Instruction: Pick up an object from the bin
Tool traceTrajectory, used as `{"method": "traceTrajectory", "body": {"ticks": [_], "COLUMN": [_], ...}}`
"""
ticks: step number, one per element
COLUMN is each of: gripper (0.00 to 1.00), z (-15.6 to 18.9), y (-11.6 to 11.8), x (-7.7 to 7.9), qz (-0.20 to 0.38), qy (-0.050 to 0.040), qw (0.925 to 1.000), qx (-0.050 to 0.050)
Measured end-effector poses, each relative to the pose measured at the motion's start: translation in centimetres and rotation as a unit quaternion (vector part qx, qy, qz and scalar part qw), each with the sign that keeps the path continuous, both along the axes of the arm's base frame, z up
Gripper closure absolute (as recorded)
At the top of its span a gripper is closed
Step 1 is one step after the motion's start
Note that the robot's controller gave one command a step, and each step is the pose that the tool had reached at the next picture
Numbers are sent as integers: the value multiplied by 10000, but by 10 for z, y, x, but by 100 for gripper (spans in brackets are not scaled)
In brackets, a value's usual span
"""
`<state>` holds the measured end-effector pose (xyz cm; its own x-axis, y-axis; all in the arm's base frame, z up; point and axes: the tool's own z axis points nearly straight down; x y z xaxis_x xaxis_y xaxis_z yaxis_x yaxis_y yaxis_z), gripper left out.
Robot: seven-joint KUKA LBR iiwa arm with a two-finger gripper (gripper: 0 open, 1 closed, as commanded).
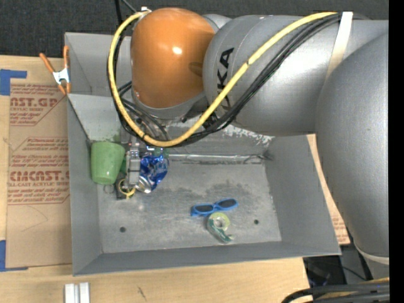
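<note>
Gripper (134, 180), grip state unclear, sits between a pale green cup (106, 162) and crumpled shiny blue thing (154, 169)

Pale green cup (106, 163), shiny blue wrapper (154, 169), blue sunglasses (213, 207), grey bin (170, 227)

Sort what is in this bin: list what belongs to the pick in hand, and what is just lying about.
Part of the pick: gripper, low at the left of the bin; green cup right beside it; crumpled blue wrapper on its other side. Which one it wants, I cannot tell.

Lying about: blue toy sunglasses mid-bin; small pale round thing just below them.
</note>
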<state>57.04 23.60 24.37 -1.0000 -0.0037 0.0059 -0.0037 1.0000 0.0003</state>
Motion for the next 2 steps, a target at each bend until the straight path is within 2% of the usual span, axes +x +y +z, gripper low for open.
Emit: {"method": "traceTrajectory", "body": {"ticks": [1,2], "gripper": [0,0], "z": [-59,-158], "y": [-23,-71], "x": [-1,3], "qz": [-326,-769], "qy": [-8,-21], "qw": [9995,9970], "qx": [-13,-9]}}
